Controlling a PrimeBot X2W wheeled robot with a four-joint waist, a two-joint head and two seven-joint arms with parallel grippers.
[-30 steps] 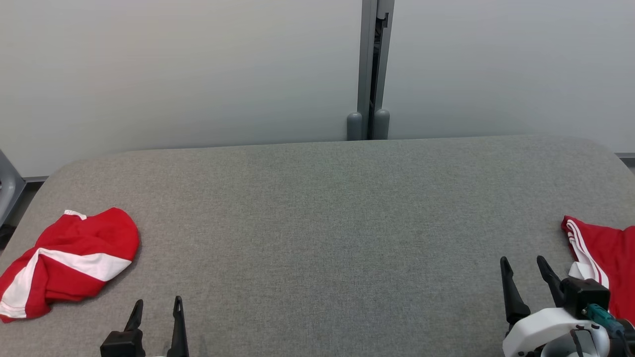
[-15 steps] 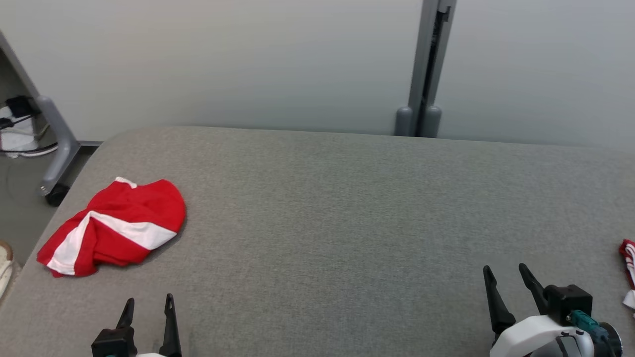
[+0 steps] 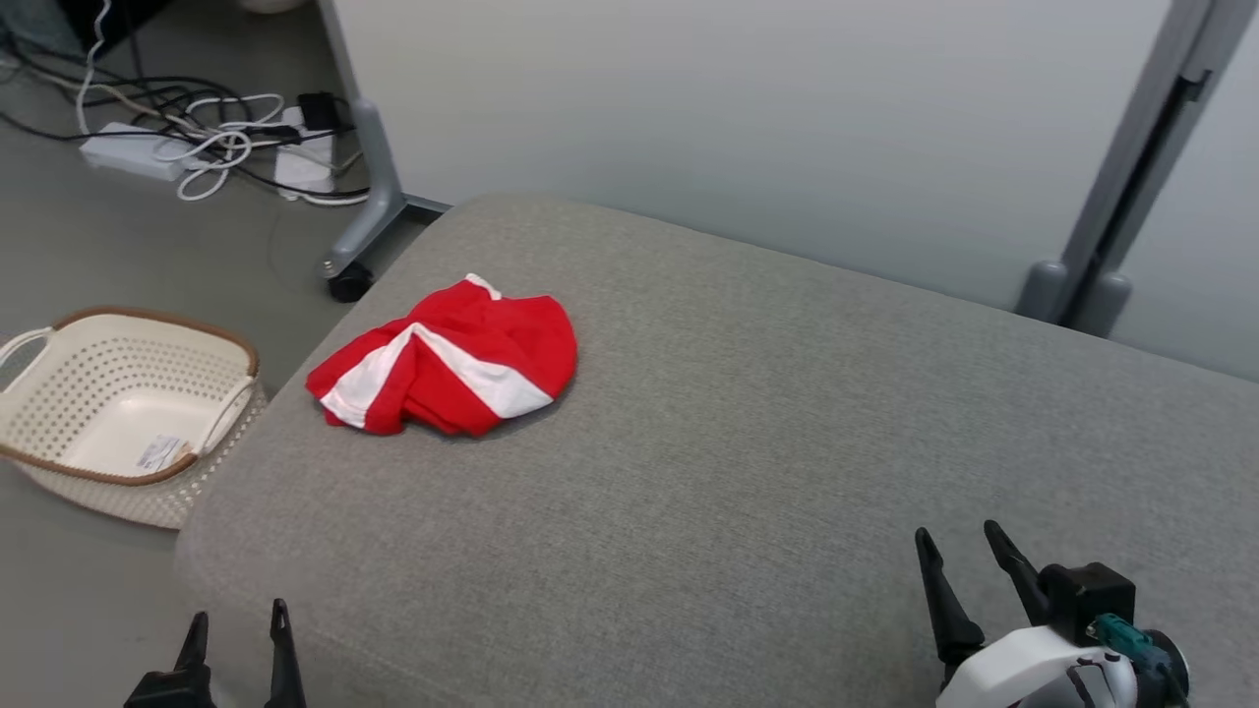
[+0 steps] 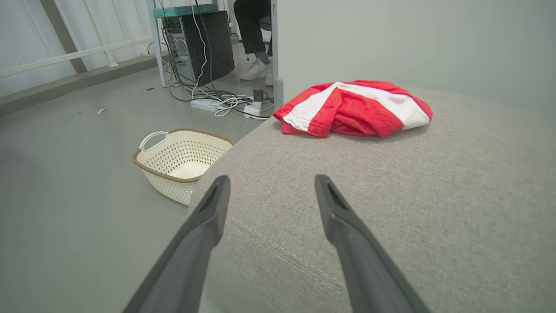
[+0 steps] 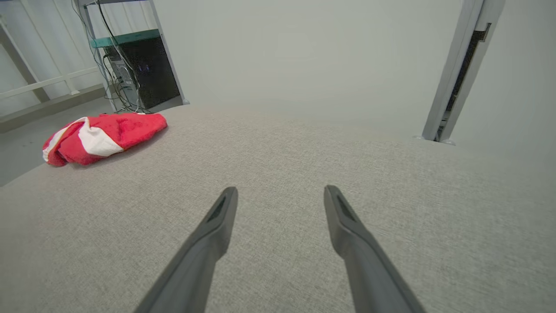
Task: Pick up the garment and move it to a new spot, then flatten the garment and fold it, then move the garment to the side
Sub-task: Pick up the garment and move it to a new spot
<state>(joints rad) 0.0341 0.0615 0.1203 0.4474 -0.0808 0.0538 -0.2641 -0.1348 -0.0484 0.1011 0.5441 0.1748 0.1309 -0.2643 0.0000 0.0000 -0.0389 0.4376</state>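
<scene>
Red garment (image 3: pixel 448 366) crumpled at 10 o'clock; judged light, soft, floppy. Grip advised at raised fold. L gripper (image 3: pixel 239 615), R gripper (image 3: pixel 956 533): jaws apart, empty.

Grey floor (image 3: pixel 118 246), pale wall panels (image 3: pixel 689 108), cables (image 3: pixel 211 147), basket (image 3: pixel 59 447).

A soft, matt red-and-white cloth garment (image 3: pixel 448 366) lies rumpled at the far left of a surface (image 3: pixel 748 442) covered in coarse-woven grey fabric, with a stitched seam along its near edge. On the smooth, faintly sheened grey floor (image 3: pixel 118 246) to the left is a cream perforated plastic basket (image 3: pixel 98 364) with a brown rim. The dark fingers (image 4: pixel 343 221) look like smooth matt plastic.
</scene>
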